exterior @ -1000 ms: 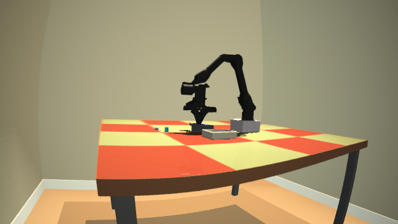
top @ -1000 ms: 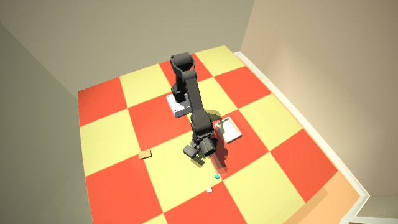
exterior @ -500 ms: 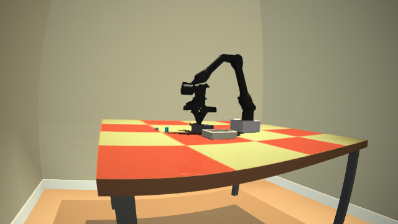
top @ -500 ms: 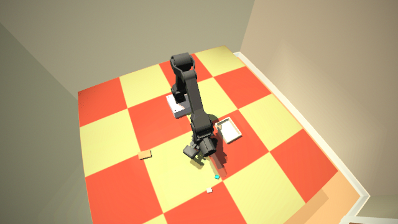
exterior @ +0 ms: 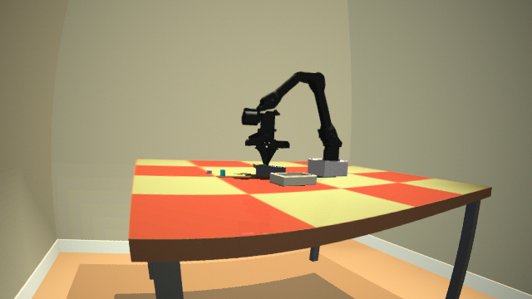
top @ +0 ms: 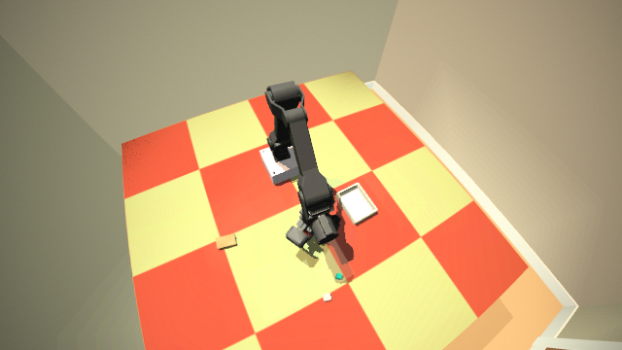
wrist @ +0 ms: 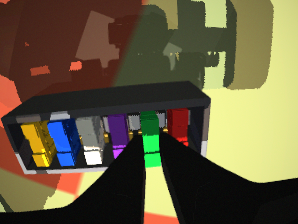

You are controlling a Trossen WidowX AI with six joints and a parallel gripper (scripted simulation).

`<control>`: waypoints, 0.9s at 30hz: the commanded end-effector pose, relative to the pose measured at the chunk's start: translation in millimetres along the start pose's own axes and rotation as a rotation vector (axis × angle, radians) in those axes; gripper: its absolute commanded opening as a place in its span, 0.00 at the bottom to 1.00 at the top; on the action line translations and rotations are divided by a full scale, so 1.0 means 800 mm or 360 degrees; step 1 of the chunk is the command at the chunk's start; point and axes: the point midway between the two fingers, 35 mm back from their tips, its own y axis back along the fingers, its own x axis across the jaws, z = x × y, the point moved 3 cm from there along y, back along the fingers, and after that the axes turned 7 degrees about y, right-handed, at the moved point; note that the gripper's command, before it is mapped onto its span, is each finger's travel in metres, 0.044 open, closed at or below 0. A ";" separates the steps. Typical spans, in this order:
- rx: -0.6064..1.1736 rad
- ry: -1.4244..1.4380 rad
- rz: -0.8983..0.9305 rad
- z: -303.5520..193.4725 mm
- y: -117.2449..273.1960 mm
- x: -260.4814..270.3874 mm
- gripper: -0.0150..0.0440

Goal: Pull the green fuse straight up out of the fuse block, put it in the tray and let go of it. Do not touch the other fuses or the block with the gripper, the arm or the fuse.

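Green fuse (wrist: 150, 137) upright in claw (wrist: 152, 163)

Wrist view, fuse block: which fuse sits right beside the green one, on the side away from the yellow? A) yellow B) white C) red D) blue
C: the red fuse fills the end slot next to the green fuse, which the gripper is clamped on.

1. No text, label, brand, number or sign can be read in any of the 3 views.
2. The fuses (wrist: 107, 137) in the block (wrist: 107, 99) show plain colours only, with no ratings legible on them.
3. The tray (top: 358, 204) carries no markings.
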 end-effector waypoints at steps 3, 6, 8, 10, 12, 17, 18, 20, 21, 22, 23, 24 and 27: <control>-0.0007 0.0002 -0.0004 0.001 0.006 -0.001 0.25; -0.0007 0.0002 -0.0004 0.001 0.008 -0.001 0.25; -0.0007 0.0002 -0.0004 0.001 0.009 -0.001 0.25; -0.0007 0.0003 -0.0004 0.001 0.010 -0.001 0.25; -0.0007 0.0003 -0.0003 0.001 0.011 -0.001 0.25; -0.0007 0.0003 -0.0003 0.001 0.014 -0.001 0.25; -0.0007 0.0003 -0.0003 0.001 0.015 -0.001 0.25; -0.0007 0.0003 -0.0003 0.001 0.016 -0.001 0.25; -0.0007 0.0004 -0.0003 0.001 0.017 -0.001 0.25; -0.0007 0.0004 -0.0003 0.001 0.018 -0.001 0.25; -0.0007 0.0004 -0.0003 0.001 0.018 -0.001 0.25; -0.0007 0.0004 -0.0003 0.001 0.019 -0.001 0.25; -0.0008 0.0004 -0.0003 0.001 0.021 -0.001 0.25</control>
